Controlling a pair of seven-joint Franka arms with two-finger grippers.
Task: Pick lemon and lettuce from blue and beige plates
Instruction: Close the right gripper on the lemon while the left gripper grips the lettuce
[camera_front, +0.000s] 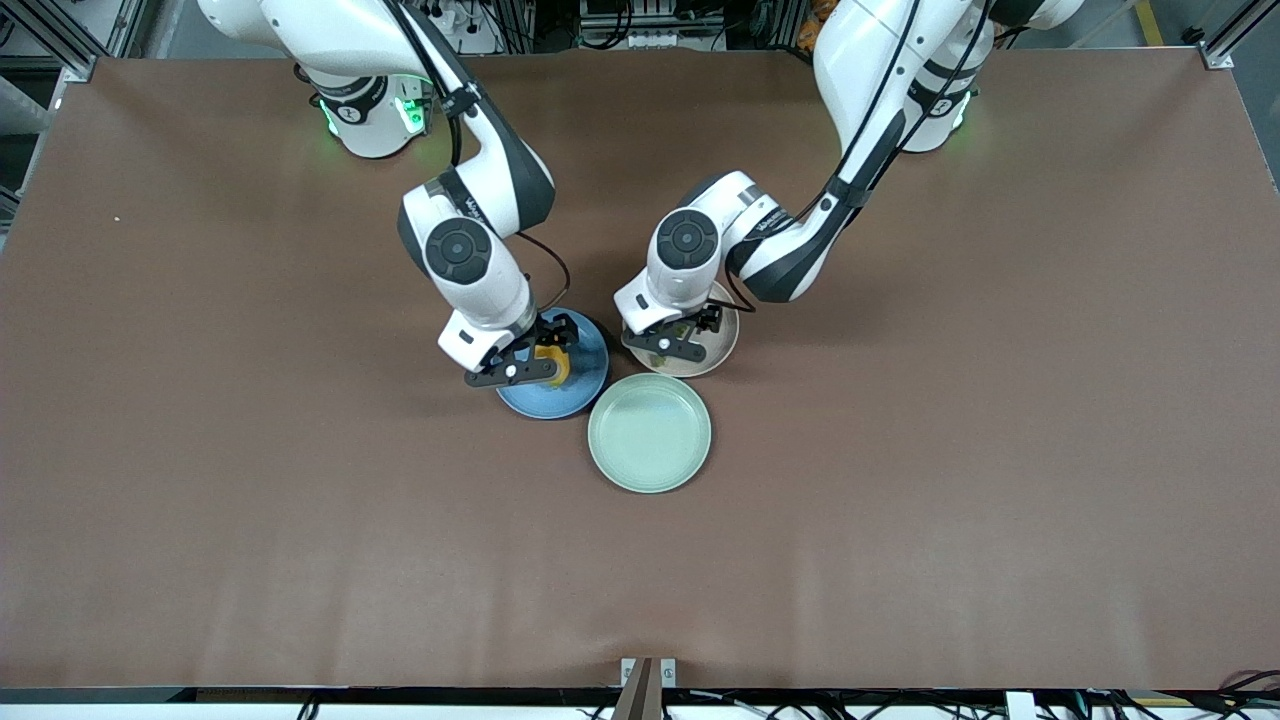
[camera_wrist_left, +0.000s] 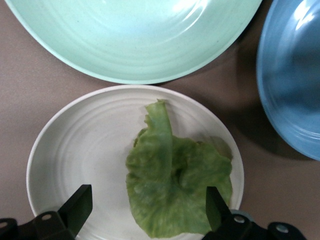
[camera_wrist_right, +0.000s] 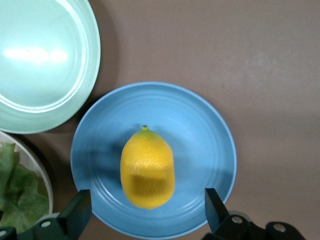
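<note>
The right gripper (camera_wrist_right: 145, 212) is hanging wide open over the round blue plate (camera_wrist_right: 200, 130), straddling the small oval yellow lemon (camera_wrist_right: 147, 167), whose long axis is running between the fingers. The left gripper (camera_wrist_left: 150, 212), equally open and empty, is hovering over the crinkled green lettuce leaf (camera_wrist_left: 175, 180) on the round beige plate (camera_wrist_left: 80, 140) (the pale mint-green plate (camera_front: 650, 432), nearer the front camera, is holding nothing).

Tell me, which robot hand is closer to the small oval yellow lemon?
The right. The right gripper hangs open just above the lemon on the round blue plate. The left gripper is open over the lettuce leaf on the neighbouring beige plate.
</note>
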